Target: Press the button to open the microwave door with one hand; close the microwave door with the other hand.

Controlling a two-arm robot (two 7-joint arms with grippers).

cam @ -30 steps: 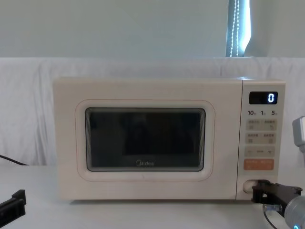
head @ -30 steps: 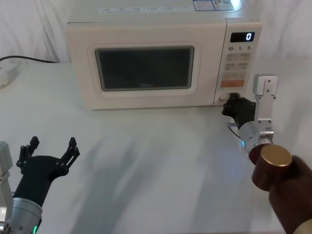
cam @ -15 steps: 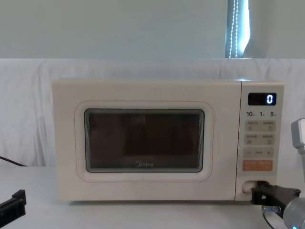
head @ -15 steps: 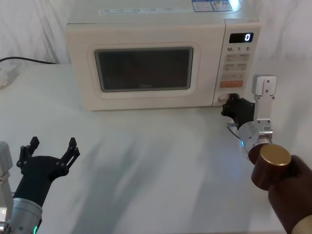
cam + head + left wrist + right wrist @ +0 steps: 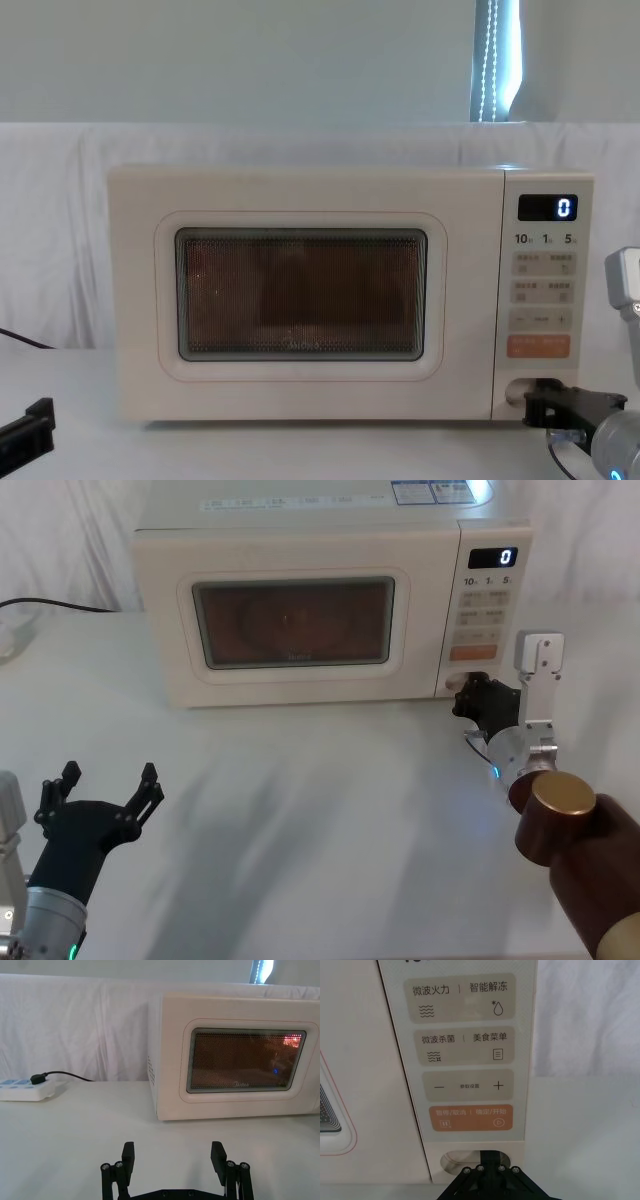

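Observation:
The cream microwave stands at the back of the table, and its door (image 5: 290,625) (image 5: 300,295) (image 5: 245,1060) sits close to flush with the front. The window glows from a light inside. My right gripper (image 5: 466,697) (image 5: 530,402) (image 5: 490,1164) is shut, and its black tips rest against the oval button (image 5: 455,1160) (image 5: 514,391) at the foot of the control panel, covering much of it. My left gripper (image 5: 105,785) (image 5: 172,1155) hovers open and holds nothing, low at the near left, well short of the door.
An orange key (image 5: 472,1117) sits just above the button, and the display (image 5: 497,557) reads 0. A white power strip (image 5: 25,1091) and black cable (image 5: 50,602) lie at the far left. White cloth covers the backdrop.
The light inside the microwave has come on behind the window. The microwave front has shifted slightly left in the chest view. The left arm has not moved.

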